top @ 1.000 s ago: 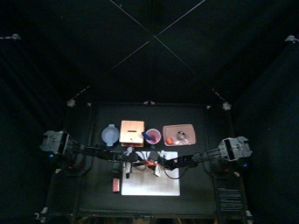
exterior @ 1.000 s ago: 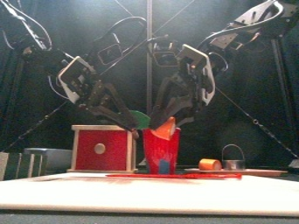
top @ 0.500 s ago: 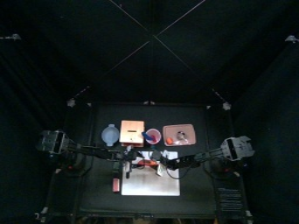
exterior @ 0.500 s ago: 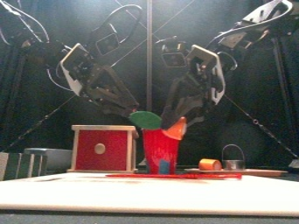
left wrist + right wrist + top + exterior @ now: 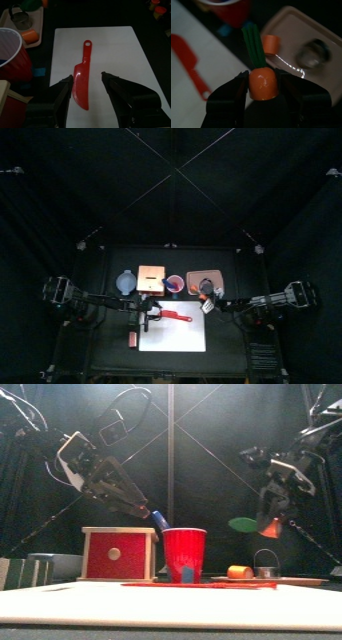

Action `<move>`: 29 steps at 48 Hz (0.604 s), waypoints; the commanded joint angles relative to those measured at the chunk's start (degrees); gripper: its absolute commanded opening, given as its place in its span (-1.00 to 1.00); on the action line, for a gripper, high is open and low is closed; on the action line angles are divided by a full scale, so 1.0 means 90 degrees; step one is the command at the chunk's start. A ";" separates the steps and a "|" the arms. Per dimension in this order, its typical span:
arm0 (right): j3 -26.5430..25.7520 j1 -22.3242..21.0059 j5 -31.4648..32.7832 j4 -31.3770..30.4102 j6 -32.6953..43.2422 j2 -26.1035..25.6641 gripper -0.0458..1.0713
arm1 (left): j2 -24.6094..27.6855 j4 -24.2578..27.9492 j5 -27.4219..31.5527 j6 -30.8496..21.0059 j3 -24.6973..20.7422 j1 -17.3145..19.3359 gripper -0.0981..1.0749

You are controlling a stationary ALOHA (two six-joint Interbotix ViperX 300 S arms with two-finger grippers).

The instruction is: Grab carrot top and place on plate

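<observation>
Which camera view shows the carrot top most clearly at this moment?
The right wrist view: the carrot top sits large between the right gripper jaws, green stalks up. The front view shows it small, orange piece with green leaf. The top view barely shows it; the left wrist view catches only part of it, at the edge.

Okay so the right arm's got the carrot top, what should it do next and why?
Probably lower and let go: the right gripper holds the carrot top above the plate, clear of its surface, beside a carrot slice already there. The left gripper hangs open over the red knife.
</observation>
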 commanded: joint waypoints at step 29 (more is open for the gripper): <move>0.1006 -0.3213 -0.1182 -0.0078 0.0010 -0.0381 0.14 | -0.0059 0.0000 -0.0059 0.0020 -0.0078 0.0068 0.62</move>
